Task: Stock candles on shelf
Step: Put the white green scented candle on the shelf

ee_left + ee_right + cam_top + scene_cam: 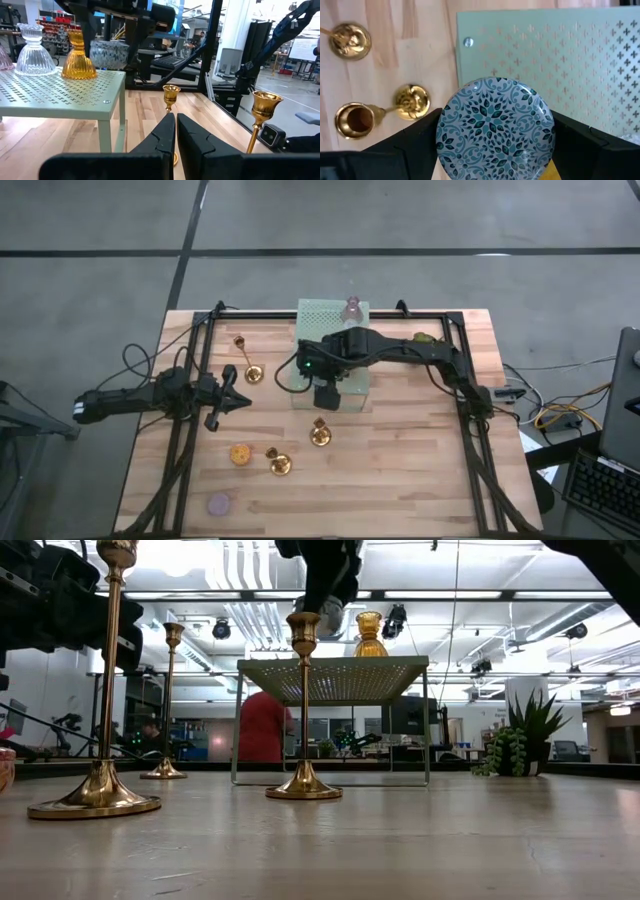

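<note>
Candle in hand: blue-patterned candle (495, 129), round top with teal leaf print, sits between my right gripper (495, 137) fingers, one dark finger (412, 140) on each side, touching it. I read that as clamped on it.
Where it is: over the near edge of the shelf (560, 60), part over the mesh top, part over the wood table (395, 60). I can't tell how high above the mesh.
Shelf: mint green, perforated top, on thin legs; in the high view it sits at the table's far middle (318, 313), mostly covered by my right arm.
Already on shelf: amber candle (78, 56) and clear glass candle (33, 50) stand upright side by side on the mesh, just ahead of my left fingers' line and off to one side. A mauve-pink one (352, 307) is at the far edge in the high view.
Left gripper: (228, 392) parked beside the shelf, well clear of it, fingertips pressed together (176, 131), nothing between them.
Beyond left fingertips: brass candlestick (170, 97) straight ahead, another one (263, 112) off to the side.
Still on table: orange candle (240, 452) and lilac candle (218, 503) near the front edge, apart from both grippers.
Background: plant (520, 745) on the table's far right and a person in red (262, 725) behind the table, low view.
</note>
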{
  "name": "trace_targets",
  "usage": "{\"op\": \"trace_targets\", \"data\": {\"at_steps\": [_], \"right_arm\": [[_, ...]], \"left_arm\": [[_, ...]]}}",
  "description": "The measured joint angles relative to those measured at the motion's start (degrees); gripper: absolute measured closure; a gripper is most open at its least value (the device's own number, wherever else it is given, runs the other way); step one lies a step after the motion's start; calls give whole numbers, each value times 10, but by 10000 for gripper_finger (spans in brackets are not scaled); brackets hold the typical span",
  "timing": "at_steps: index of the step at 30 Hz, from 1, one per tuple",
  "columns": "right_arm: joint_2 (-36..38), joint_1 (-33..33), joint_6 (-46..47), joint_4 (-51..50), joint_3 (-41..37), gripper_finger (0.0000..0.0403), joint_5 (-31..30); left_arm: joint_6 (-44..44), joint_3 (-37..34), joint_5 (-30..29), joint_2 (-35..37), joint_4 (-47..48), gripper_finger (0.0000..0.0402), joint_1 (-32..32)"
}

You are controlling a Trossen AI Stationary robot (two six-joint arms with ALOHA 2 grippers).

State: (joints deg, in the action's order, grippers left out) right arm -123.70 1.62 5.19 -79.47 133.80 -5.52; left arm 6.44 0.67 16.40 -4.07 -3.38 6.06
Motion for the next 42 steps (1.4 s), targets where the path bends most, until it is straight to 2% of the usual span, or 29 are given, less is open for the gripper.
{"op": "trace_targets", "data": {"at_steps": [20, 28, 42], "right_arm": [[0, 68, -51, 25, 0, 101, -5], [-1, 70, -56, 28, -2, 100, -4], [-2, 70, -64, 60, -66, 99, 2]], "left_arm": [[0, 0, 0, -1, 0, 381, 0], [0, 0, 0, -1, 0, 381, 0], [0, 0, 0, -1, 0, 381, 0]]}}
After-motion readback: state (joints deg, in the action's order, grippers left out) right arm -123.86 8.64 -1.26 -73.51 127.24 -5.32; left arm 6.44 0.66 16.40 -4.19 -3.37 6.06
